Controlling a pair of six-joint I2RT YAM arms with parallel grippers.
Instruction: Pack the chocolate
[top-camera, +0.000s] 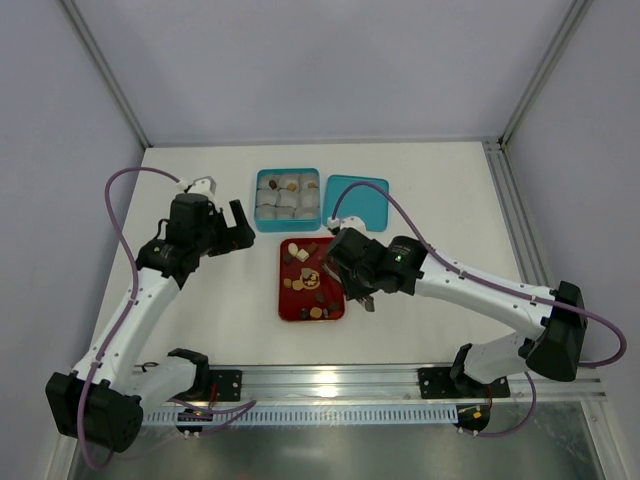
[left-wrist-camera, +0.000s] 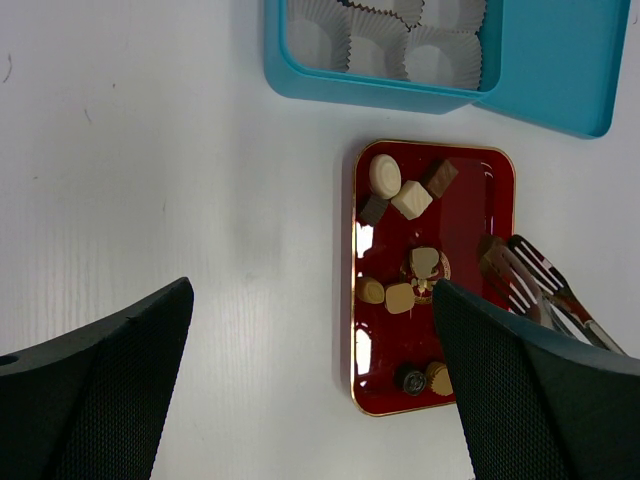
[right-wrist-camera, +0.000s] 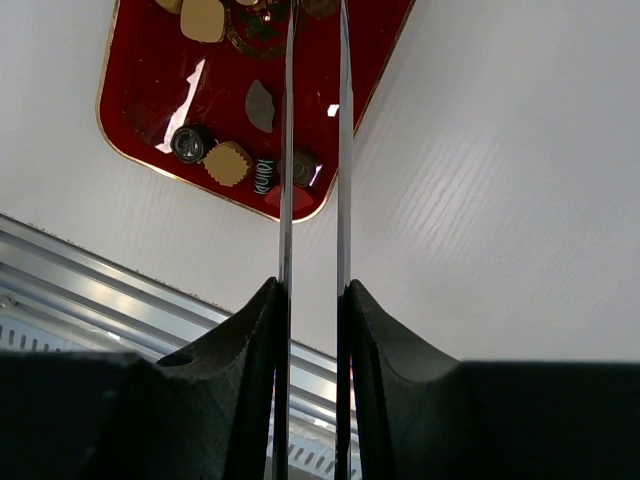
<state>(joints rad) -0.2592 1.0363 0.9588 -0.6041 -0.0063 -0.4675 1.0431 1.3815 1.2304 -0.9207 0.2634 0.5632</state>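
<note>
the chocolate (left-wrist-camera: 411, 199) lies loose in a red tray (left-wrist-camera: 470, 205) on the white table (left-wrist-camera: 150, 150), between the two arms. on the tray there are a round cream piece, a square cream piece and two dark pieces at the far end, tan pieces around a gold mark in the middle, and a dark round one with a tan one at the near end. the right wrist view also shows a striped dark piece and another dark one near the tray's near corner.

the right fingers (right-wrist-camera: 250, 350) are clamped on a pair of thin metal tongs (left-wrist-camera: 530, 280), one finger pressing on each blade from outside. the blades run almost parallel with a narrow gap between them, reaching out over the tray. in the left wrist view their slotted tips sit at the tray's right edge. something brown shows at the tips, but i cannot tell whether a sweet is caught there.

the left fingers (left-wrist-camera: 110, 390) stand wide apart with nothing between them, above bare table to the left of the tray.

beyond the tray sits a blue box (left-wrist-camera: 370, 92) lined with white paper cups (left-wrist-camera: 440, 55). the cups seen from the left wrist are empty. from above, brown and tan spots show in the far row. the blue lid (left-wrist-camera: 560, 60) lies just beside the box on its right, touching it.
</note>
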